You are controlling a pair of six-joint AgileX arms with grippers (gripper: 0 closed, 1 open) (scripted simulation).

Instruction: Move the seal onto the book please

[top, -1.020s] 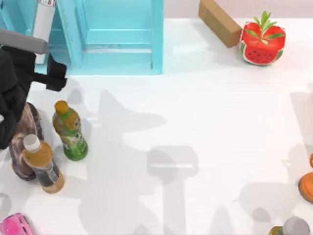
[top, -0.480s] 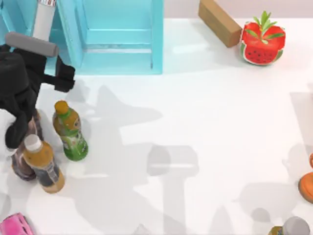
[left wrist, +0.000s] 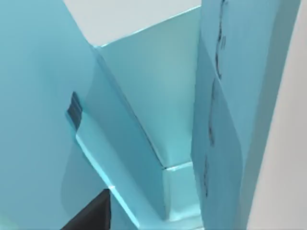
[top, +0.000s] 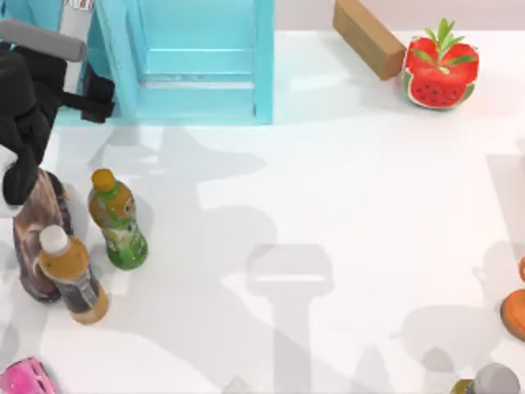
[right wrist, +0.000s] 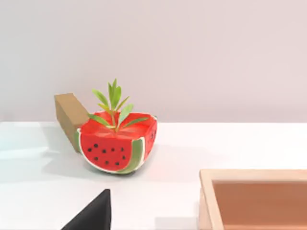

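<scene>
While the left arm hangs over the desk's left edge by the blue shelf unit, neither seal nor book is found (task seemingly unstarted). Wrist views: shelf panels; a watermelon planter. Hands' state: cannot tell.

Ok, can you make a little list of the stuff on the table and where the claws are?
left claw: beside the light-blue shelf unit, table's back left
right claw: low, facing the watermelon pot
brown block: back, beside the watermelon pot
green bottle: left side, standing
white-capped bottle: in front of green bottle
brown shell thing: left edge, beside both bottles
</scene>
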